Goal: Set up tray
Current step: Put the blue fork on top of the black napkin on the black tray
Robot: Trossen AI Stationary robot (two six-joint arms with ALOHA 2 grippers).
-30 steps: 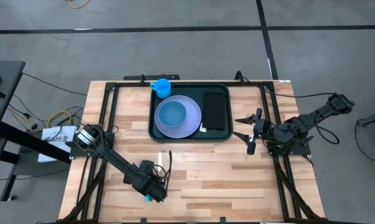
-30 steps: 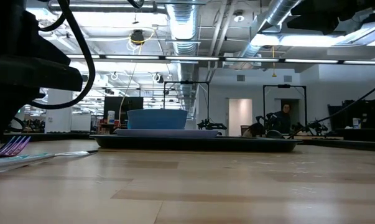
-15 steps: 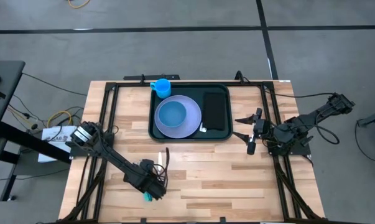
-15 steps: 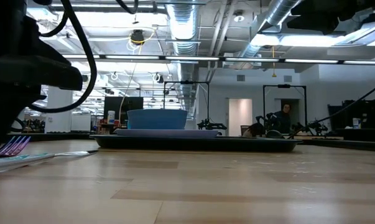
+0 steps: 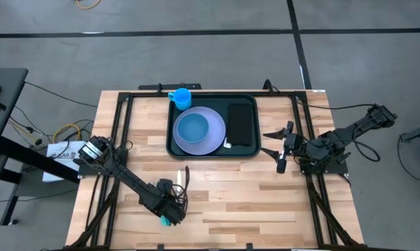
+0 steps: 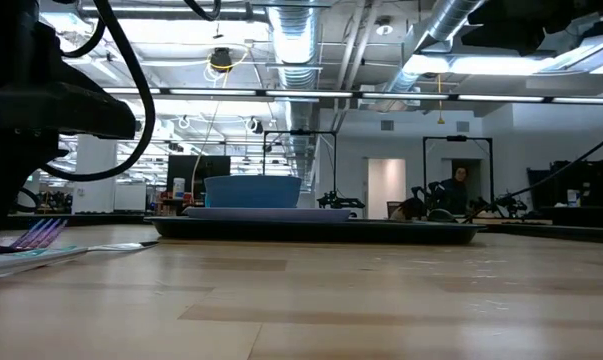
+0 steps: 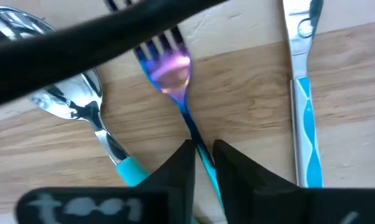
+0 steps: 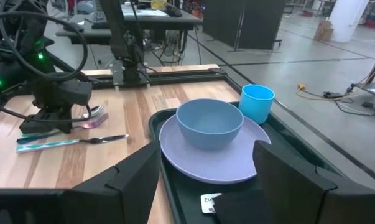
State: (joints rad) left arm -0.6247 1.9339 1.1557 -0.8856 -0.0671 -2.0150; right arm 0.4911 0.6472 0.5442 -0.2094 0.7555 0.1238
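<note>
Pinching the blue handle of the fork point(image 7: 173, 71), the left gripper point(image 7: 203, 163) sits low on the worktop point(image 5: 237, 188). The right gripper point(image 5: 278, 147) waits spread wide beside the tray point(image 5: 213, 151).

We've got a wood table point(image 5: 251, 188). On it: green tray point(image 5: 172, 143) at far-centre, plus fork point(image 7: 172, 74), spoon point(image 7: 81, 106) & knife point(image 7: 301, 81) side by side near-left.

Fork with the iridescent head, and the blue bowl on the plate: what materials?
Iridescent fork: looks like polished metal with a rainbow purple-blue coating, since it mirrors light; the handle runs between the left gripper fingers. Blue bowl: probably matte plastic, even colour with soft highlights.
</note>
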